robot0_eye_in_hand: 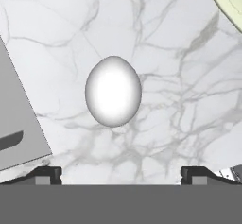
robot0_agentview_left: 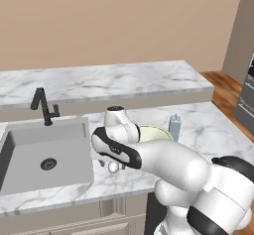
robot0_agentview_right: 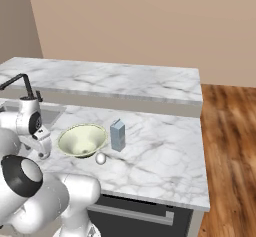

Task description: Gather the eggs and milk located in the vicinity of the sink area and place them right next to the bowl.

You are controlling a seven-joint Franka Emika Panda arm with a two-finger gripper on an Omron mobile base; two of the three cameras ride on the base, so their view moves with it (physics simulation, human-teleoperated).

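One white egg (robot0_eye_in_hand: 113, 90) lies on the marble counter between the sink (robot0_agentview_left: 30, 145) and the bowl (robot0_agentview_right: 82, 140); it also shows under the hand as the egg (robot0_agentview_left: 113, 167). My gripper (robot0_eye_in_hand: 121, 175) hangs open above it, fingertips wide apart and nothing between them. A second egg (robot0_agentview_right: 101, 158) rests against the bowl's front, close to the milk carton (robot0_agentview_right: 117, 135). The milk (robot0_agentview_left: 174, 126) stands upright just right of the bowl (robot0_agentview_left: 156, 131), which my arm partly covers.
The black faucet (robot0_agentview_left: 44, 107) stands behind the sink basin, whose edge (robot0_eye_in_hand: 16, 124) runs just left of the egg. A raised marble ledge (robot0_agentview_left: 99, 83) lines the back. The counter's right end (robot0_agentview_right: 200, 181) drops to a wooden floor.
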